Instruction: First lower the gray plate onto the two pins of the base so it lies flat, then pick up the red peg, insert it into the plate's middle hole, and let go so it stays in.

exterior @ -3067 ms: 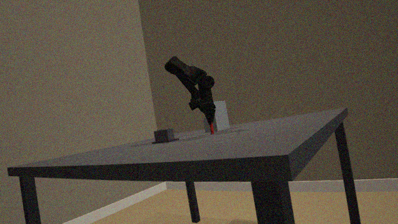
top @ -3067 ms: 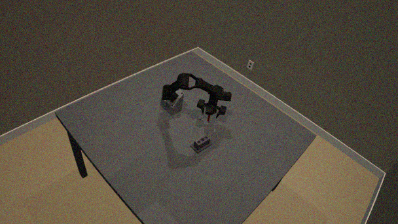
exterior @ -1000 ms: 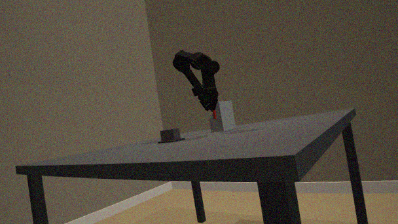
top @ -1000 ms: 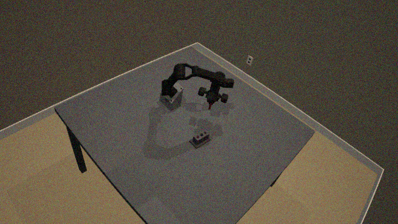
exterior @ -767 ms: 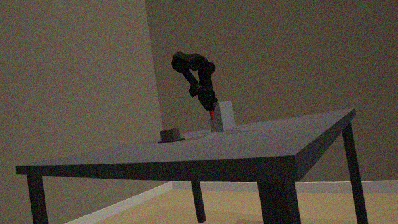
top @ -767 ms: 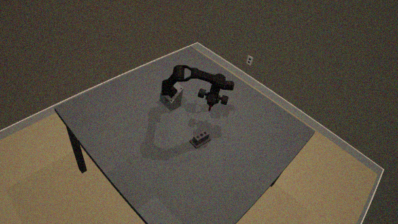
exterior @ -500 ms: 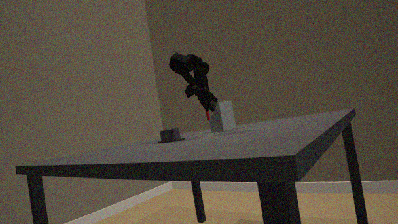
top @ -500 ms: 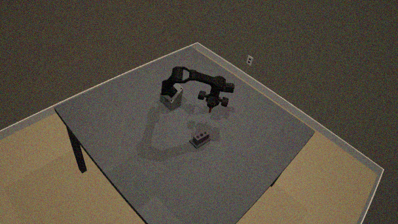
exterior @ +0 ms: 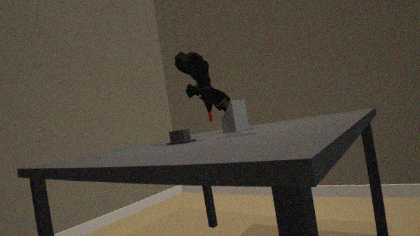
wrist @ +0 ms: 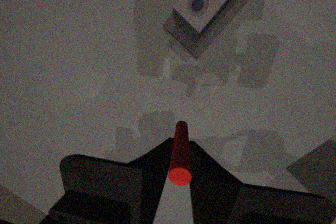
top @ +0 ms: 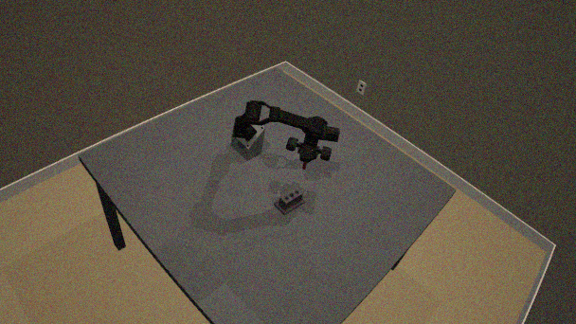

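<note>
My gripper [top: 305, 158] [exterior: 209, 109] [wrist: 181, 143] is shut on the red peg [top: 304, 165] [exterior: 211, 116] [wrist: 181, 150], which hangs upright well above the table. The gray plate [top: 291, 197] [exterior: 179, 135] [wrist: 201, 12] lies flat on the base [top: 282, 210] [exterior: 181, 142] [wrist: 181, 31], with its holes showing on top. The plate and base lie ahead of the gripper, at the top edge of the wrist view. The peg is off to the side of the plate, not over its middle hole [wrist: 197, 5].
The arm's light gray mounting block [top: 247, 142] [exterior: 235, 116] stands on the table [top: 332, 248] [exterior: 262, 146] behind the gripper. The table's edges are far from the work area.
</note>
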Tool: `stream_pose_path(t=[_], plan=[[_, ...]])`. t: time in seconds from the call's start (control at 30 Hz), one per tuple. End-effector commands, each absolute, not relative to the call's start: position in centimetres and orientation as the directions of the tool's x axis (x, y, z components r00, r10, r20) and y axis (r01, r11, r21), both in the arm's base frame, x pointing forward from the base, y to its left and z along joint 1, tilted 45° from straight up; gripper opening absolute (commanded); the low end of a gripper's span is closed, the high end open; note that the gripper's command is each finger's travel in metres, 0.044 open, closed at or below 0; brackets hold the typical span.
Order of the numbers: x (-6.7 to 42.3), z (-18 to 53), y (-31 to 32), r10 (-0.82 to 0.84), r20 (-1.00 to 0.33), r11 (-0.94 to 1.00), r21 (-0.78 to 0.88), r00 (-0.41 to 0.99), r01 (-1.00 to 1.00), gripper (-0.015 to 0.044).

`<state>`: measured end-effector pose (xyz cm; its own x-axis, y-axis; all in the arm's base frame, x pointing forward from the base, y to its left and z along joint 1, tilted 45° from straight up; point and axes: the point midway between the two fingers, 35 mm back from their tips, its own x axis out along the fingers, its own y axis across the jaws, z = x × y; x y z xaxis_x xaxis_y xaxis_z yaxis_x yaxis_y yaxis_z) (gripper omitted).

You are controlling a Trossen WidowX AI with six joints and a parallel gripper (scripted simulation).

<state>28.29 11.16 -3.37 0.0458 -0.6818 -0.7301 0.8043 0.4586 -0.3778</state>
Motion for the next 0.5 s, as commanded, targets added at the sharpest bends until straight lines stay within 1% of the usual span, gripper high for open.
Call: stream_pose_path(t=[0.0,0.47], plan=[[29.5,-2.3,10.8,-0.675,-0.735,0.466,-0.362,0.060,0.807,0.0000],[32.0,0.1,8.6,-0.678,-0.732,0.466,-0.359,0.066,0.809,0.0000]])
